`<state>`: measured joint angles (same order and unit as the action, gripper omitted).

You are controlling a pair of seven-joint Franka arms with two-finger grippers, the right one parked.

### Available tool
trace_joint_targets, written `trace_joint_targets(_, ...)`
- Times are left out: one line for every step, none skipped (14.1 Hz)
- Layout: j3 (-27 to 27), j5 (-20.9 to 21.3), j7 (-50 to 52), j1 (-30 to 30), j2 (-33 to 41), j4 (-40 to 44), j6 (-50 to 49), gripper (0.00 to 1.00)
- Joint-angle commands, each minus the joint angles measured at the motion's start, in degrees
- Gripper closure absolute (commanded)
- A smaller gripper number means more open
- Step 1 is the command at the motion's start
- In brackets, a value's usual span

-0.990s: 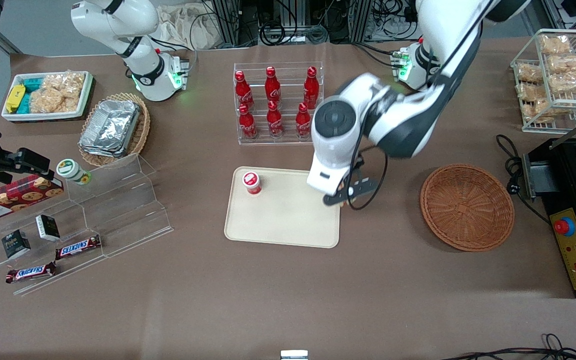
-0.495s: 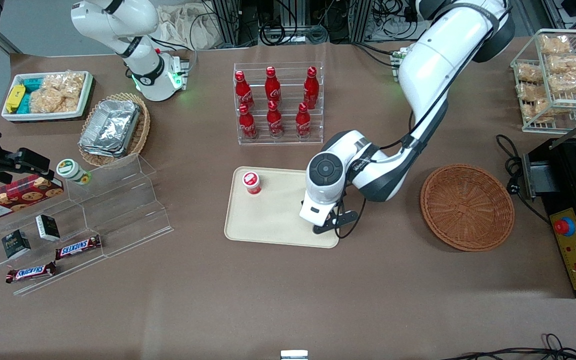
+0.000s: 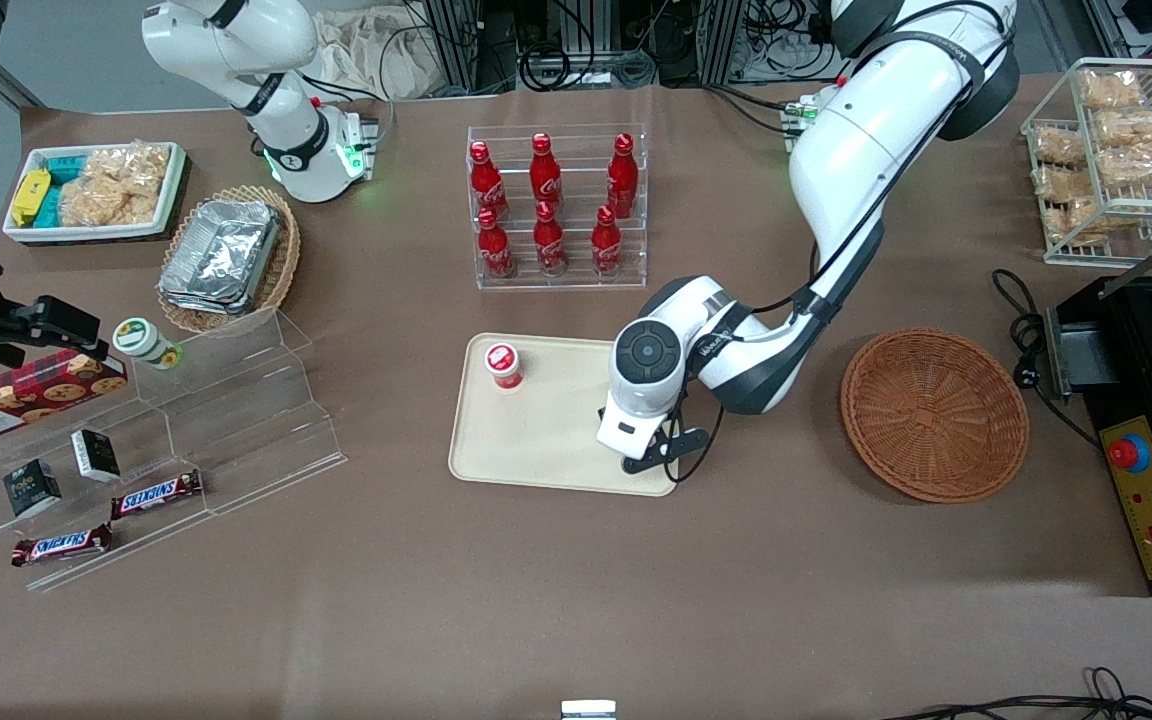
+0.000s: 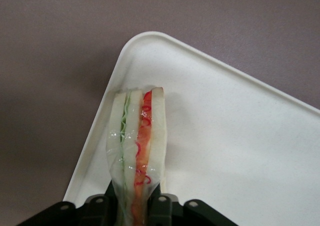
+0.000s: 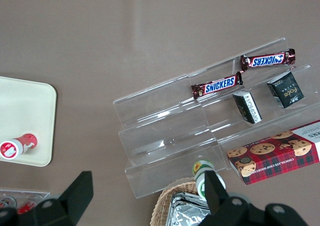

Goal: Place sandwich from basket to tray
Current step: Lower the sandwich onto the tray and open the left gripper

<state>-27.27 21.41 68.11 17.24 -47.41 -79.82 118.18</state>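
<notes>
My claw [image 4: 134, 206] is pinching the sandwich [image 4: 136, 151] by one end. I am holding it just above a corner of the tray [image 4: 240, 146], near the rim. A small red cup [image 3: 504, 365] is standing on the tray. The basket [image 3: 934, 414] is sitting on the tabletop [image 3: 576, 580] nearby.

Six red soda bottles [image 3: 548, 210] are standing in a clear rack on the brown counter [image 3: 536, 600]. Two Snickers bars [image 3: 156, 494], two small dark boxes [image 3: 33, 488] and a red cookie box [image 3: 31, 392] are sitting on clear plastic steps [image 3: 236, 400]. Foil containers [image 3: 221, 256] are lying in a pale basket [image 3: 282, 262].
</notes>
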Motion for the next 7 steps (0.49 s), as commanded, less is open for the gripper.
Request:
trace_joint_targets(-0.06,1.01,2.63,0.08,1.79,1.59,-0.93,0.00)
trace_joint_targets(-0.06,0.83,3.94,-0.27,4.06,1.42,-1.11,0.00)
trace_joint_targets(0.02,0.39,4.39,-0.97,6.08,1.33,-1.63,0.00)
trace_joint_targets(-0.06,0.22,4.48,-2.03,8.54,1.24,-2.85,0.00)
trace_joint_targets(-0.06,0.21,4.40,-2.82,10.83,1.24,-4.69,0.00)
trace_joint_targets(-0.06,0.13,4.40,-3.70,13.46,1.16,-6.63,0.00)
trace_joint_targets(-0.15,-0.66,4.31,-4.49,15.75,1.16,-8.47,0.00)
